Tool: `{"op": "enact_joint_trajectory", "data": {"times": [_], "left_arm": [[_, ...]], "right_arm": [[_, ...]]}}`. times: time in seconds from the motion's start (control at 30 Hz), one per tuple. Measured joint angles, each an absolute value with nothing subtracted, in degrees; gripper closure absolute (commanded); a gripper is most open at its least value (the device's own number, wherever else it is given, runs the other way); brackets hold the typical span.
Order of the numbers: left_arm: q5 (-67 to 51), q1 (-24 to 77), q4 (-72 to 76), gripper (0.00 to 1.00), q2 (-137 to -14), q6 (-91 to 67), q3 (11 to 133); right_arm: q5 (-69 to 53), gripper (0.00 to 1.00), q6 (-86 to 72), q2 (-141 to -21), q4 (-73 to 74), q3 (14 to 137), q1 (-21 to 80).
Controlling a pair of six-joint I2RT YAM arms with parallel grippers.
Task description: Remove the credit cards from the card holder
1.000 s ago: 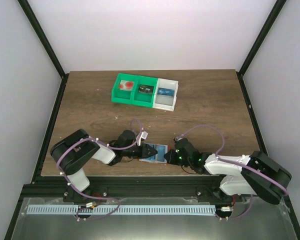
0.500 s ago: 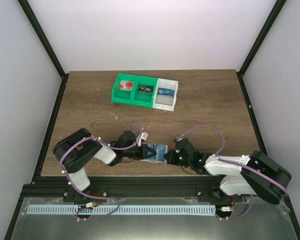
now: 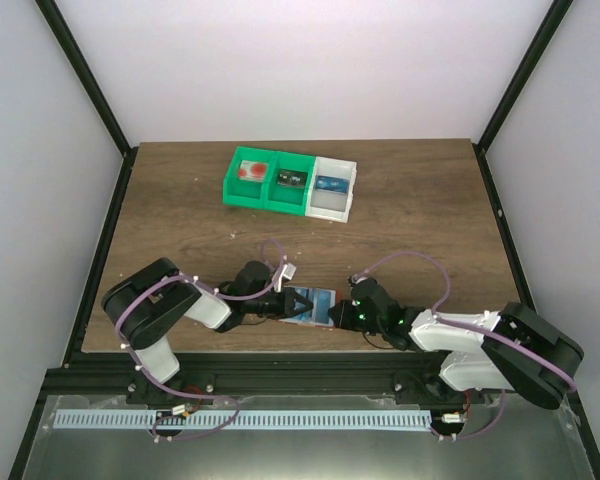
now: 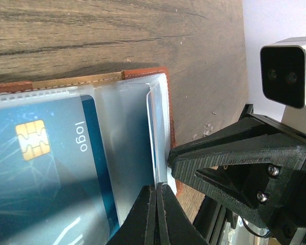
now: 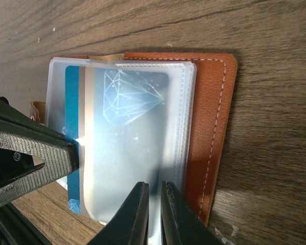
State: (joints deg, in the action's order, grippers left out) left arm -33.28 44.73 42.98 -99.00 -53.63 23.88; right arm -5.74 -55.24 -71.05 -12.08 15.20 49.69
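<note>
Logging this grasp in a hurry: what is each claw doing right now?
Left claw: closed on the clear pocket edge of the card holder.
Right claw: closed on the card holder too, at another edge.

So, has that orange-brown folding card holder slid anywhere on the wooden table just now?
No. The orange-brown card holder lies just as far below the green-and-white row of plastic bins as before.

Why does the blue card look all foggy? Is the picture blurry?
Right wrist view: sharp, but the frosted sleeve of the card holder hazes the blue card; left wrist view: its gold chip is crisp; top view: soft, even light.
</note>
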Motion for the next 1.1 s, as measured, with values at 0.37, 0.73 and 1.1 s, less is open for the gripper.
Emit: {"op": "enact_joint_trajectory", "data": {"times": [0.37,0.73,1.1], "left_arm": [[-32.14,44.62,39.00,1.00,-95.85,-51.77,23.66],[-29.39,41.56,28.99,1.00,-85.41,-48.71,22.46],[-28.56,38.26,21.47,1.00,-74.50,-46.33,21.69]], "right_arm": [[-5.67,0.90,-55.37,-70.74,-11.92,15.09,49.69],[-4.75,0.89,-54.83,-69.12,-10.11,14.92,49.69],[-1.52,0.78,-44.60,-59.46,-6.70,15.49,49.69]]}}
